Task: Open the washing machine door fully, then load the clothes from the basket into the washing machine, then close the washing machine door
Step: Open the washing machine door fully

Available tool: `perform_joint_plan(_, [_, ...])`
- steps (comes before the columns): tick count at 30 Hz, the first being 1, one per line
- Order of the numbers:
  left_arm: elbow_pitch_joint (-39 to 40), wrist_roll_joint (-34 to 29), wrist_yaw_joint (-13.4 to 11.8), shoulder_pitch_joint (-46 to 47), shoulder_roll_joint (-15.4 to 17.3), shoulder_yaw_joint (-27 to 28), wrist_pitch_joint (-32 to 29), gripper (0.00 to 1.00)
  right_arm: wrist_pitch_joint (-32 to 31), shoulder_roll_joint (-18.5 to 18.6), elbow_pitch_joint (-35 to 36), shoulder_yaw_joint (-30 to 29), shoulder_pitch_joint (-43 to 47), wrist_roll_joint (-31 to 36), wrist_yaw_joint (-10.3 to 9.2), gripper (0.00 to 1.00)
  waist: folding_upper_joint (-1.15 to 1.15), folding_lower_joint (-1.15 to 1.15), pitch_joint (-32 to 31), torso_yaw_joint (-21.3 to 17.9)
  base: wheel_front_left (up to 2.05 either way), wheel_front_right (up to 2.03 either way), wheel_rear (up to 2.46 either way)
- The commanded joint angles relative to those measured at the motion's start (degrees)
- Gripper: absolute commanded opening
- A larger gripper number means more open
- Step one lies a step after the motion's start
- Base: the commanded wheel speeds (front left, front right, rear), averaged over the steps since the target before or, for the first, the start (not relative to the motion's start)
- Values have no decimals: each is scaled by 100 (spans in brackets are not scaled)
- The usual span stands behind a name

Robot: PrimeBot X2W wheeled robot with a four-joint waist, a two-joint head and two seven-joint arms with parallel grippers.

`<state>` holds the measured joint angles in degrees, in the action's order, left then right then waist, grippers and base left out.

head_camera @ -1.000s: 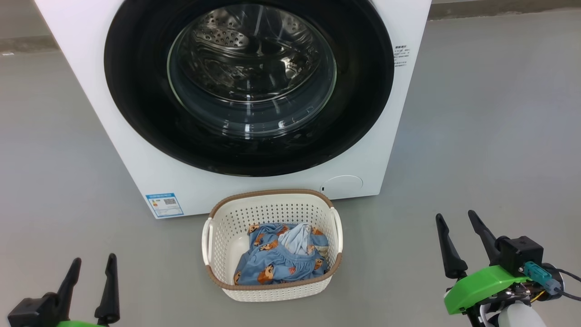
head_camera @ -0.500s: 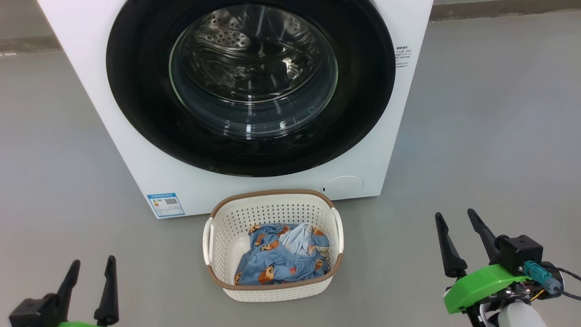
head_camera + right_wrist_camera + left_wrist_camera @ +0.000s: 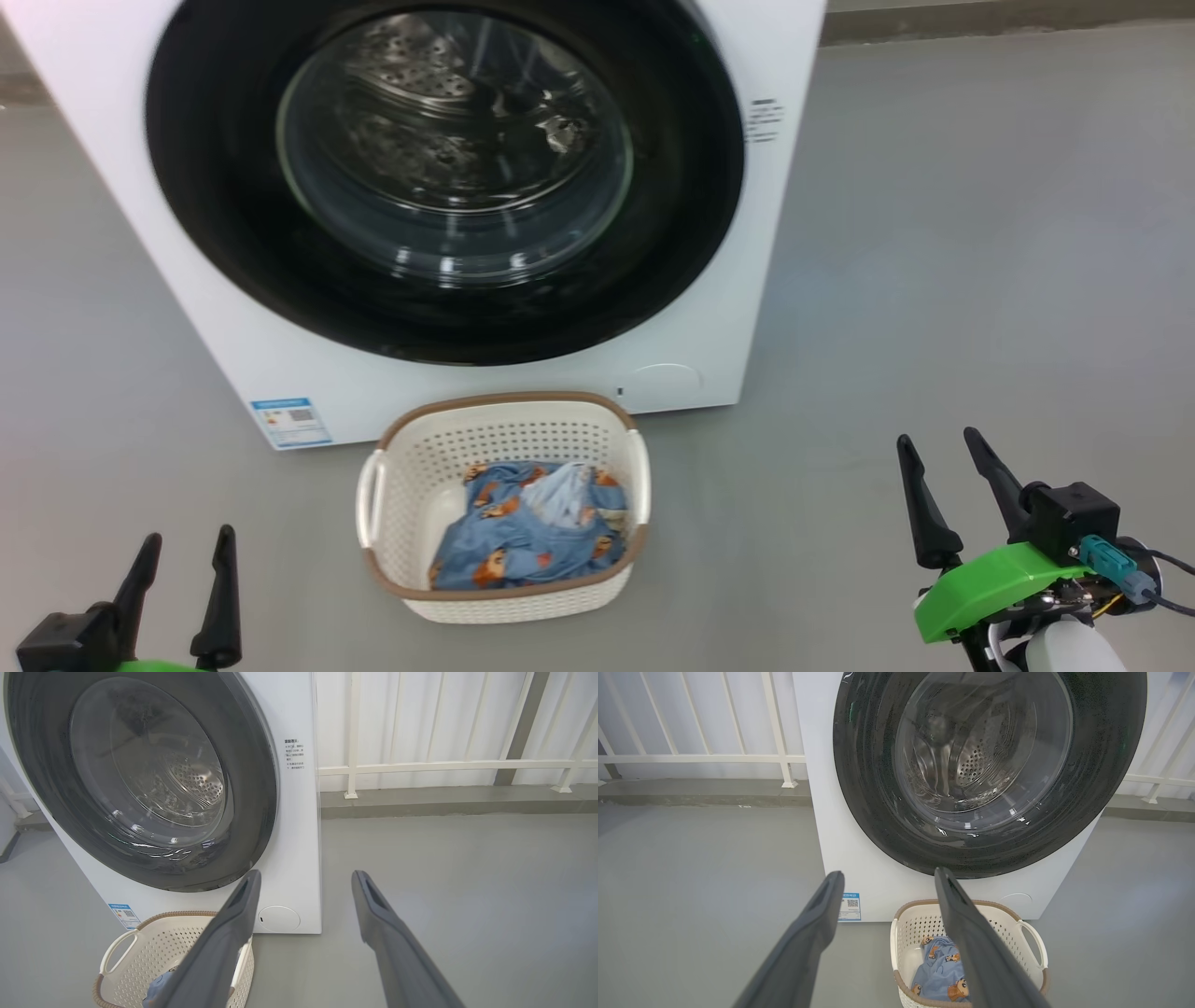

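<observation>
Washing machine [image 3: 373,392] stands on grey floor [image 3: 980,280], front face toward the robot. Washing machine door [image 3: 210,187] is slightly ajar, its glass window [image 3: 453,159] facing out with the steel drum visible through it.

Basket [image 3: 411,476] sits on the floor just in front of the machine's base, below the door's lower rim and a bit left of the round flap [image 3: 661,381]. It lies between the robot and the machine front. Its long axis runs along the machine front, one handle [image 3: 367,485] at the left end, opening up. Clothes [image 3: 523,541] lie bunched inside, toward the right and near side; the inner left wall is bare.

Blue label sticker [image 3: 289,422] at the machine's lower left corner, small printed text [image 3: 764,119] on the right edge of the front. White railing [image 3: 444,765] runs behind the machine.

Left gripper [image 3: 187,537] low at the near left of the floor, fingers spread, holding nothing, pointing toward the machine. Right gripper [image 3: 936,437] at the near right, fingers spread too, empty, well apart from the basket. In the left wrist view one finger [image 3: 971,938] overlaps the basket.
</observation>
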<state>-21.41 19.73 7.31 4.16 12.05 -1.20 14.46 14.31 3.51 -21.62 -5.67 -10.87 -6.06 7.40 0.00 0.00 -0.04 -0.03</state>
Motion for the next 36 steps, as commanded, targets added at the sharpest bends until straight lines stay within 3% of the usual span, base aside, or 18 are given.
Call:
perform_joint_plan(1, [147,-33,18,306,152,220,54,100,68,-2,161,141,-189,50,9,100,0,0,3,-3,123,123,-246])
perform_joint_plan(14, [405,-114,18,259,61,368,54,100,68,-22,292,85,-162,94,9,100,0,0,51,2,89,89,-178])
perform_joint_plan(36, [674,-103,18,163,76,291,54,100,69,-43,367,96,-182,71,9,100,0,0,121,38,4,4,-9])
